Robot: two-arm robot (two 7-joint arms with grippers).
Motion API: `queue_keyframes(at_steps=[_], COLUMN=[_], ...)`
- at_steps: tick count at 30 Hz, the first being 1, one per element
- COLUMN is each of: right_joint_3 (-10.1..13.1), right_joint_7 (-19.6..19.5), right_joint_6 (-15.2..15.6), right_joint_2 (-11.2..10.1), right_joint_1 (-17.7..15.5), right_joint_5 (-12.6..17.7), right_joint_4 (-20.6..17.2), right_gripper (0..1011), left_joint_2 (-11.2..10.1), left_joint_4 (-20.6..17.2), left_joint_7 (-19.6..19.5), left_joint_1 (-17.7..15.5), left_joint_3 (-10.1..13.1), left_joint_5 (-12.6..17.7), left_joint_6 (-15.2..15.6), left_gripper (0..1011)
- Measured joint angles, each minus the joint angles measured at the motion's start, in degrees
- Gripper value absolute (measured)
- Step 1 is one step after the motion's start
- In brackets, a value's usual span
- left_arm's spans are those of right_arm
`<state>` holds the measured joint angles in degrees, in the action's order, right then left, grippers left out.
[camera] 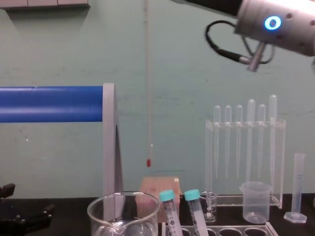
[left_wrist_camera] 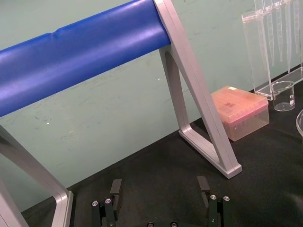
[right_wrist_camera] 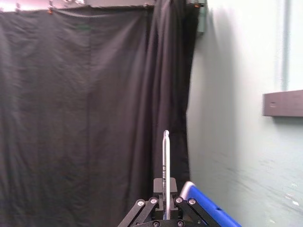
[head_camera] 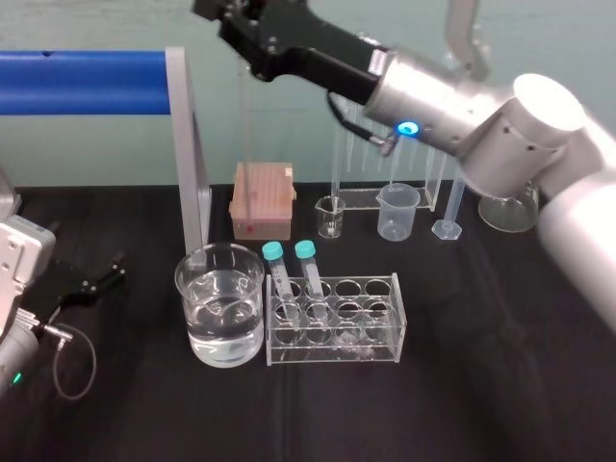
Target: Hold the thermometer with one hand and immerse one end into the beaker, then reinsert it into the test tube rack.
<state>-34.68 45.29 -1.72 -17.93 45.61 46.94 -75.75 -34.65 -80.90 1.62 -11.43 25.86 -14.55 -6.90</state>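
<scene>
My right gripper (head_camera: pixel 246 56) is raised high at the back, above the table, and is shut on the top part of the thermometer (head_camera: pixel 247 154). The thin glass rod hangs straight down from it. In the chest view the thermometer (camera: pixel 146 88) ends in a red tip that hangs in the air above the rim height of the beaker (camera: pixel 123 212). The beaker (head_camera: pixel 219 303) holds water and stands just left of the test tube rack (head_camera: pixel 380 318), which carries two blue-capped tubes. In the right wrist view the thermometer (right_wrist_camera: pixel 165 161) is pinched in the right gripper (right_wrist_camera: pixel 165 201). My left gripper (left_wrist_camera: pixel 159 189) stands open and empty at the table's left.
A blue bar (head_camera: pixel 87 82) on a silver frame (head_camera: pixel 192 164) stands at the back left. Behind the rack are a pink tip box (head_camera: pixel 262 197), a small glass beaker (head_camera: pixel 330 216), a plastic beaker (head_camera: pixel 398 212), a measuring cylinder (head_camera: pixel 449 207) and a pipette stand (camera: pixel 243 147).
</scene>
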Motion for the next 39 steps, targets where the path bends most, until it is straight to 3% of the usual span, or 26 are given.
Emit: queue_keyframes(at_steps=[3, 12, 20, 28, 39], right_joint_3=[-0.9, -3.6, -4.3, -5.0, -5.0], right_joint_7=[1.7, 7.9, 11.6, 11.7, 9.7], right_joint_6=[-1.0, -5.7, -9.2, -12.0, -11.9], right_joint_2=[1.7, 7.7, 10.6, 11.8, 12.4], right_joint_1=[0.9, 3.3, 3.7, 3.2, 1.8], right_joint_5=[0.3, -0.4, -2.5, -5.9, -8.6], right_joint_4=[2.3, 15.0, 22.8, 26.3, 27.7], right_gripper=[56, 56, 56, 56, 56], left_joint_2=[0.0, 0.0, 0.0, 0.0, 0.0], left_joint_4=[0.0, 0.0, 0.0, 0.0, 0.0], left_joint_7=[0.0, 0.0, 0.0, 0.0, 0.0], left_joint_1=[0.0, 0.0, 0.0, 0.0, 0.0], left_joint_3=[0.0, 0.0, 0.0, 0.0, 0.0], left_joint_5=[0.0, 0.0, 0.0, 0.0, 0.0], left_joint_6=[0.0, 0.0, 0.0, 0.0, 0.0], left_gripper=[1008, 1008, 1008, 1008, 1008])
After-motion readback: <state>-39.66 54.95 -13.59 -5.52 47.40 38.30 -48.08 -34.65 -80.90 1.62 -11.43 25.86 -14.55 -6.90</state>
